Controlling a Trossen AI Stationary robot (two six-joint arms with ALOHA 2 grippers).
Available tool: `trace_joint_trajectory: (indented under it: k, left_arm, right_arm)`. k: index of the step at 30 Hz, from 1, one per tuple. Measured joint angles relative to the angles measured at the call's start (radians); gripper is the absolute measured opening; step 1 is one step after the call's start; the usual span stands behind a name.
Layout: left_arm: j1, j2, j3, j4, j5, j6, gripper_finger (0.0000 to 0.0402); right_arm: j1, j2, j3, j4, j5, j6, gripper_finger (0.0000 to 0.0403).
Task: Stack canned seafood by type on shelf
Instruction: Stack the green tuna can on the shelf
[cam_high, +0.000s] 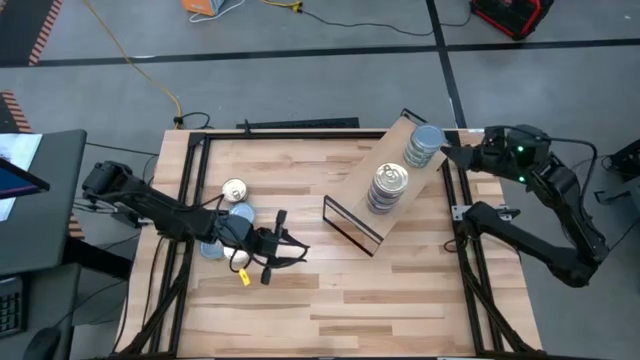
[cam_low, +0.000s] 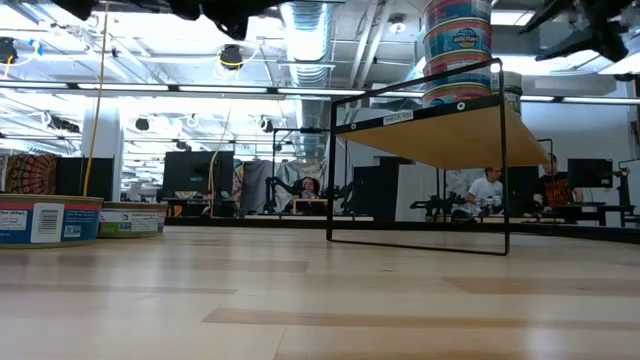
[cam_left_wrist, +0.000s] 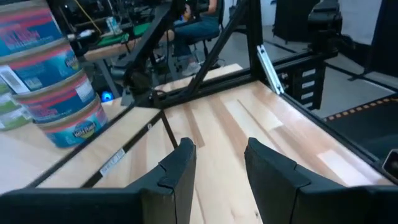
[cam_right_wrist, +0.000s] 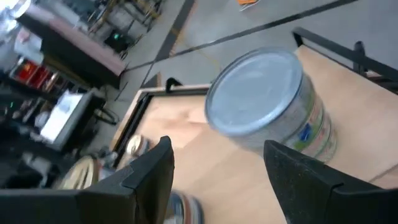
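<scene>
The shelf (cam_high: 362, 205) stands slantwise on the table, right of centre. It carries two stacks of tins: a nearer one with pale metal lids (cam_high: 388, 185) and blue-red labels (cam_left_wrist: 53, 81), and a farther one with a light blue lid (cam_high: 425, 145). Loose tins rest flat on the table at the left: a gold-lidded one (cam_high: 234, 190), a blue-lidded one (cam_high: 241, 213), and one partly under the left arm (cam_high: 210, 249). My left gripper (cam_high: 288, 240) is open and empty, raised between the loose tins and the shelf. My right gripper (cam_high: 455, 155) is open just right of the farther stack (cam_right_wrist: 261, 102).
Black frame rails (cam_high: 190, 200) run along the table's left, far and right edges. Bare tabletop (cam_high: 340, 300) lies toward the near edge. In the low view two loose tins (cam_low: 50, 220) show at the left, and people (cam_low: 490, 190) sit in the room beyond.
</scene>
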Motion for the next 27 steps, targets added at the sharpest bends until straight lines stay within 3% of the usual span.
trace_joint_trajectory:
  k: [5, 17, 27]
  left_arm:
    - [-0.001, -0.046, 0.0, -0.004, 0.001, 0.0, 0.013]
    - [-0.001, -0.055, -0.001, -0.042, -0.007, 0.023, 0.013]
    - [-0.001, -0.055, -0.001, -0.04, -0.008, 0.022, 0.013]
  right_arm:
    - [0.042, -0.001, -0.019, -0.043, 0.05, -0.03, 0.0272]
    - [0.157, 0.001, -0.111, 0.135, 0.09, -0.021, 0.0272]
    - [0.207, 0.03, -0.112, 0.13, 0.169, -0.025, 0.0272]
